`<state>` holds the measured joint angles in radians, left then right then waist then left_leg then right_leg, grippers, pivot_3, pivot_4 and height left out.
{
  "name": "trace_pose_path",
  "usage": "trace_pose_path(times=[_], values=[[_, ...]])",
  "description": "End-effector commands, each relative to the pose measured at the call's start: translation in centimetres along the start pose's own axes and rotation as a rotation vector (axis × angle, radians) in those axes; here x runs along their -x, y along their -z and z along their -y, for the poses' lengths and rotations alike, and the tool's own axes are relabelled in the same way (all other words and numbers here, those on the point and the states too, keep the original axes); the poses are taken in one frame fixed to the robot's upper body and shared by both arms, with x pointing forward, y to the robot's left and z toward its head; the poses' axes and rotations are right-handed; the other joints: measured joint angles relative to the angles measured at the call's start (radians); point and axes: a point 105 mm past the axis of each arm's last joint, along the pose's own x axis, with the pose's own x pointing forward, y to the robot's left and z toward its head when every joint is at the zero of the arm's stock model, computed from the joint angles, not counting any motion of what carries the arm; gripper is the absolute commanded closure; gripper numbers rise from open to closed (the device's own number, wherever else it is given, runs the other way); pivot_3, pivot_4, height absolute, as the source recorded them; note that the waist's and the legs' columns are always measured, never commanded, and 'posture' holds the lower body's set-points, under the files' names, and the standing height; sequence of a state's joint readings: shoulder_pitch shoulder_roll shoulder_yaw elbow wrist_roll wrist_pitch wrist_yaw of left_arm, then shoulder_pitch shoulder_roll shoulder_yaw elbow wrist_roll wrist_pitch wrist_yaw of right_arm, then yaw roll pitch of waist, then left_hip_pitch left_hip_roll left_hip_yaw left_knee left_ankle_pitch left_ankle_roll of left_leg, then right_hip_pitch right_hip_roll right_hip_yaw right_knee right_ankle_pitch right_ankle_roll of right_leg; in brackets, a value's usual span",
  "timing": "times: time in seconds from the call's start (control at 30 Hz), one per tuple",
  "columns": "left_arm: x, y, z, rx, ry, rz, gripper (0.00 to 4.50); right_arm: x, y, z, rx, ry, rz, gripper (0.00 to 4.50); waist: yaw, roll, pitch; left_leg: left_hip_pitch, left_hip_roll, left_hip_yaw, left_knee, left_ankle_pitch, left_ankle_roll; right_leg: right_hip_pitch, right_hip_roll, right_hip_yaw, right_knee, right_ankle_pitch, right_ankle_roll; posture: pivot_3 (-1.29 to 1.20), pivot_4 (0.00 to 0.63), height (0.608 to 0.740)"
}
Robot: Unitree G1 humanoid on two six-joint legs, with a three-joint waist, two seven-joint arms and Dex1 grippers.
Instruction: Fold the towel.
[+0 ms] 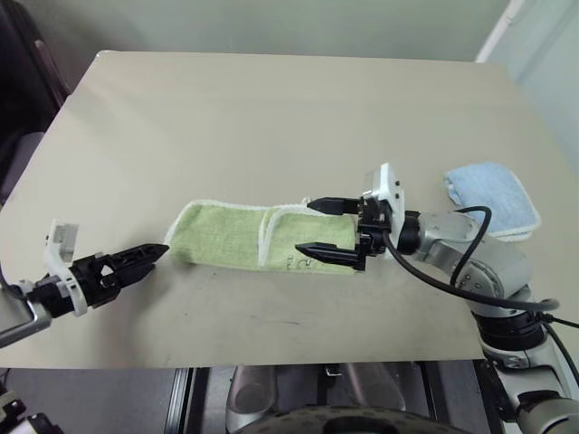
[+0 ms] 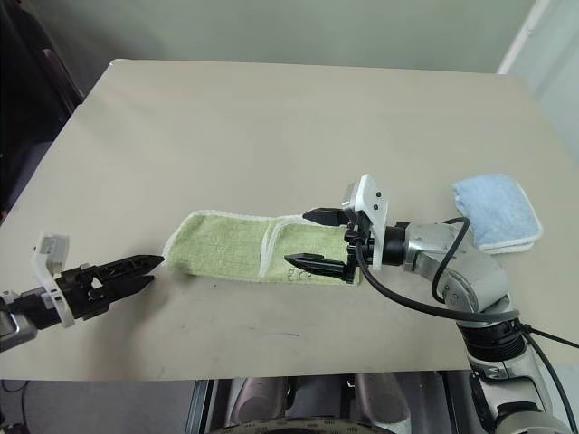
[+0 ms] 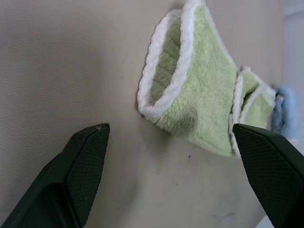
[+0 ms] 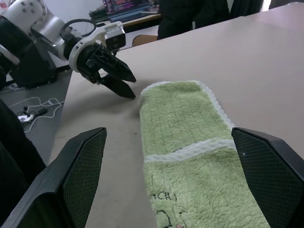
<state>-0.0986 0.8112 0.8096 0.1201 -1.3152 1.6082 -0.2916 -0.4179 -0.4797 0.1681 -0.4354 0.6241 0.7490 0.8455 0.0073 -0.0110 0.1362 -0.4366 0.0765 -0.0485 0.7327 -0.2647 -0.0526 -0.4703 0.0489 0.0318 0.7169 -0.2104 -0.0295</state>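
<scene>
The towel (image 1: 226, 237) is light green with white edging and lies on the table as a long folded strip, its right part doubled over with a white seam across it. My right gripper (image 1: 305, 228) is open and points left over the towel's right end, one finger on either side of the strip, holding nothing. My left gripper (image 1: 161, 250) is open just off the towel's left end, pointing at it and apart from it. In the left wrist view the towel's rolled end (image 3: 190, 90) lies between and beyond the spread fingers (image 3: 85, 161). A small embroidered logo (image 4: 164, 209) shows near my right gripper.
The beige table (image 1: 271, 108) is bare across its far half. A smaller light blue towel (image 1: 493, 199) lies folded at the right edge, behind my right arm. The table's front edge runs close below both grippers.
</scene>
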Motion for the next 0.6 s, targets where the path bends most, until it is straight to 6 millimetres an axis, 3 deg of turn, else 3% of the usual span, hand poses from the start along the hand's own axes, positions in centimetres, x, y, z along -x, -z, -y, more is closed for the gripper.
trace_pose_path(times=[0.03, 0.23, 0.57, 0.6], values=[[-1.2, 0.1, 0.8, 0.030, 0.061, -0.006, 0.00, 0.3, -1.0, 0.3, 0.045, 0.028, 0.027, 0.05, 0.002, 0.000, 0.000, 0.000, 0.000, 0.000, 0.000, 0.000, 0.000, 0.000, 0.000, 0.000, 0.000, 0.000, 0.000, 0.00, 0.150, 0.697], [-2.8, 0.6, 0.5, 0.089, 0.073, -0.007, 0.00, 0.7, -0.7, 0.5, 0.057, 0.059, 0.003, 0.05, 0.009, 0.000, 0.000, 0.001, -0.001, 0.001, 0.000, 0.001, 0.000, 0.001, 0.000, 0.000, 0.000, 0.000, 0.000, 0.00, 0.150, 0.697], [-3.6, 0.3, 0.5, 0.121, 0.091, 0.003, 0.00, 1.0, -0.3, 0.6, 0.067, 0.094, -0.016, 0.05, 0.016, 0.000, 0.000, 0.001, -0.003, 0.000, 0.000, 0.004, 0.000, 0.002, 0.000, 0.000, 0.000, 0.000, 0.000, 0.00, 0.150, 0.697], [-3.8, 0.3, 0.4, 0.125, 0.087, 0.004, 0.17, 1.0, -0.3, 0.6, 0.066, 0.097, -0.016, 0.02, 0.017, 0.000, 0.000, 0.001, -0.003, 0.000, 0.000, 0.004, 0.000, 0.003, 0.000, 0.000, 0.000, 0.000, 0.000, 0.00, 0.150, 0.697]])
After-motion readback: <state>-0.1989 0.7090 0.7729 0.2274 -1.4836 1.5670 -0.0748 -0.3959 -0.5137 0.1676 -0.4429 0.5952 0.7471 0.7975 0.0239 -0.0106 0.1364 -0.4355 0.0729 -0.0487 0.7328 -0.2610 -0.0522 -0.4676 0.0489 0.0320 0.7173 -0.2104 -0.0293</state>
